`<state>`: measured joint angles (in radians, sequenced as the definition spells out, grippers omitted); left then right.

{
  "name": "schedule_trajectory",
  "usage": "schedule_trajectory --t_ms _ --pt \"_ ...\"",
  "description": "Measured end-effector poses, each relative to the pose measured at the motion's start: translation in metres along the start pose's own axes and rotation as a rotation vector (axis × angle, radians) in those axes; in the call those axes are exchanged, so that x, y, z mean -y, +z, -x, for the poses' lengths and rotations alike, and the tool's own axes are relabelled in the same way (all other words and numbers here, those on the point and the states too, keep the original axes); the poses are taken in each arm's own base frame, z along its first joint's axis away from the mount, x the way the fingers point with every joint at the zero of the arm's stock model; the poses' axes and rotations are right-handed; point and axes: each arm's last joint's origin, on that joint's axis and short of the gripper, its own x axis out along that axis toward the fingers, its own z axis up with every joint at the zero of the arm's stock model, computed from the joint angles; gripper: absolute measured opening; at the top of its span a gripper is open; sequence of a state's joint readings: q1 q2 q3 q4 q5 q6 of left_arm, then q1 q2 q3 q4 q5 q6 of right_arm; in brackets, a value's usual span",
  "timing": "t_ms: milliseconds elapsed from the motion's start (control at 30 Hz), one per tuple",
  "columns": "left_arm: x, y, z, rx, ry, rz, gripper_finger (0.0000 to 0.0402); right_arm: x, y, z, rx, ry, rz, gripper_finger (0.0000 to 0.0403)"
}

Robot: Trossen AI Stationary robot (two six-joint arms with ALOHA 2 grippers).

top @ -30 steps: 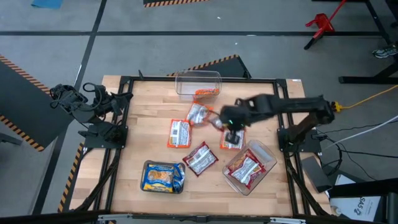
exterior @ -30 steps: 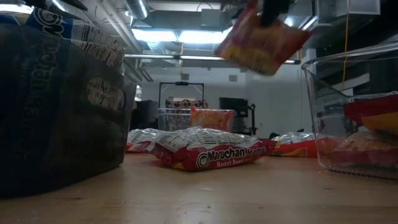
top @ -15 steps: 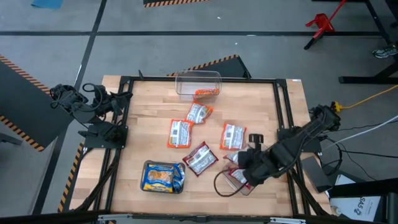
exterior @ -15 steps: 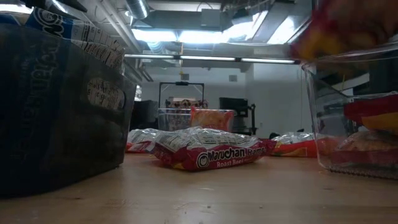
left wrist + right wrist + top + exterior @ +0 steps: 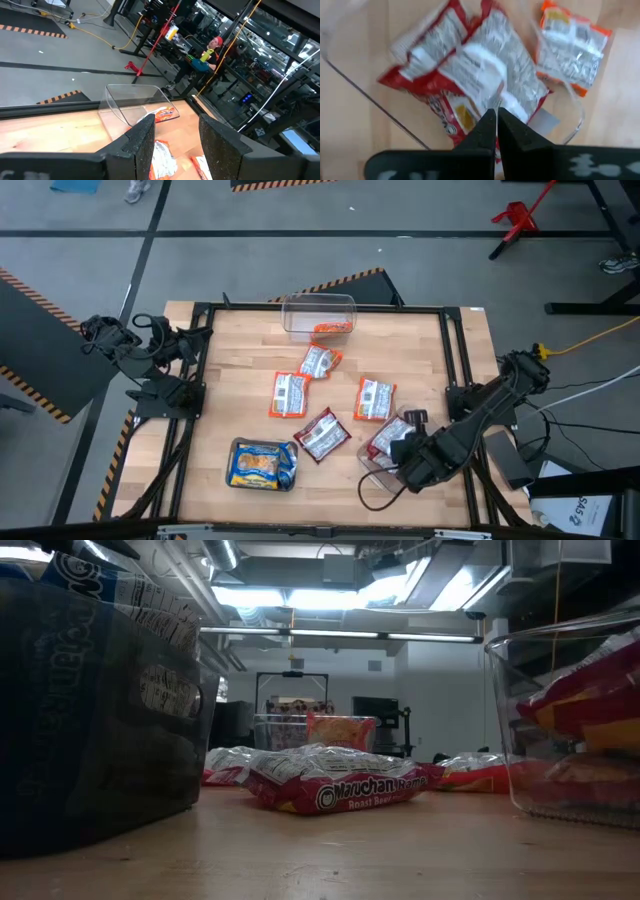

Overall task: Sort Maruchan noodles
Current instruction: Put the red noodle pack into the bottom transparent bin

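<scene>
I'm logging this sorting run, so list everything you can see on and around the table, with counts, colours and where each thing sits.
Loose noodle packets: four, orange-red and red-and-white, mid-table.
Far clear tub: one, far edge, an orange packet inside.
Near clear tub: one, near right, red packets inside.
Dark bin: one, near edge left of centre, holding blue-and-yellow packets.
Table: one, light wood.
People: two, one seated in the room beyond, one further left.
Left gripper: parked off the table's left edge, fingers apart, empty.
Right gripper: shut, over the near clear tub.
</scene>
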<state>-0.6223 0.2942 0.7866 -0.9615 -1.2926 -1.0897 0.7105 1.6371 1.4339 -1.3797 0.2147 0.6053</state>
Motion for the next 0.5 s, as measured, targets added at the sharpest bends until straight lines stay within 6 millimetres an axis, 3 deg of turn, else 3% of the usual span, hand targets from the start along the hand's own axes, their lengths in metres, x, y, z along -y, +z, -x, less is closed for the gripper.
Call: schedule_trajectory --t_ms 167,300,500 --pt "0.000 0.000 0.000 0.000 0.000 0.003 0.0147 0.008 0.014 0.025 0.132 0.017 -0.069 0.0003" --pt "0.000 0.000 0.000 0.000 -0.001 0.010 0.0147 0.031 0.035 0.047 0.283 -0.036 -0.162 0.0019" --pt "0.001 -0.001 0.000 -0.046 -0.025 0.007 0.0147 0.078 0.068 0.051 0.407 -0.026 -0.353 0.0126"
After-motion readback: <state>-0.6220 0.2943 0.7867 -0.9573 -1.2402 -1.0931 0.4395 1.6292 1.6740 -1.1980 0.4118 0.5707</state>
